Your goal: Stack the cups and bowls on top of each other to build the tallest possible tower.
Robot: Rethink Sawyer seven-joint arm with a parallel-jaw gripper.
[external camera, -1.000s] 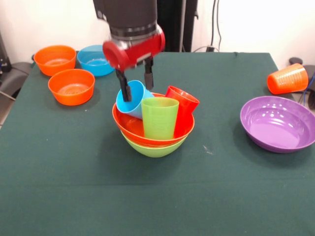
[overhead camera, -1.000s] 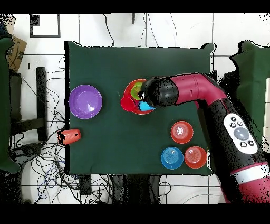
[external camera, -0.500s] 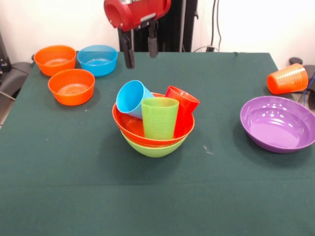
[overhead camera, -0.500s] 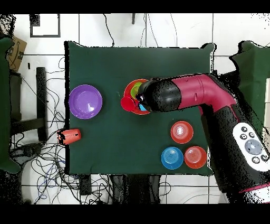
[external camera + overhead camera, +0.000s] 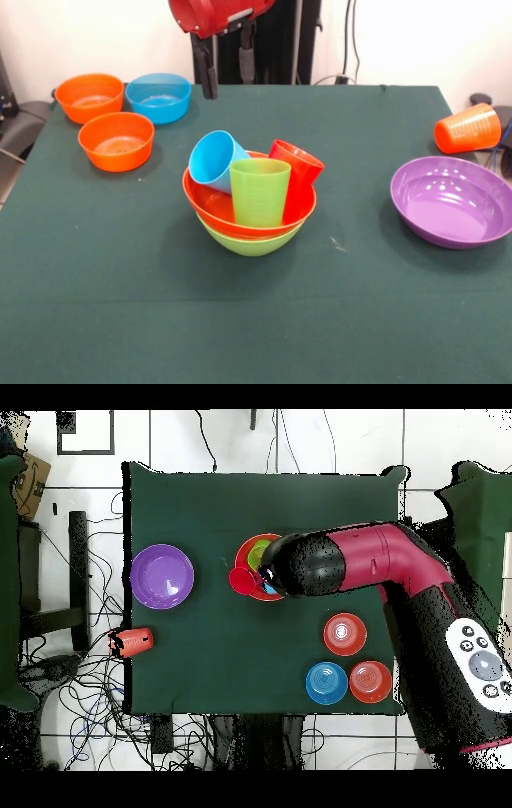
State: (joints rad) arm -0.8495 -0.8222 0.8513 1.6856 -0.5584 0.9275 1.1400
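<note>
Gripper (image 5: 227, 70) of mine hangs empty above the tower (image 5: 250, 204), fingers apart: a lime green bowl (image 5: 250, 242) holding an orange-red bowl (image 5: 214, 210) with three cups on the tabletop (image 5: 120, 264). Overhead, my arm (image 5: 370, 569) covers part of the tower (image 5: 255, 564), centred on the tabletop (image 5: 220, 654); the purple bowl (image 5: 162, 576) sits apart.

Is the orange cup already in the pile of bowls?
No, the orange cup lies on its side near the table edge, beyond the purple bowl.
</note>
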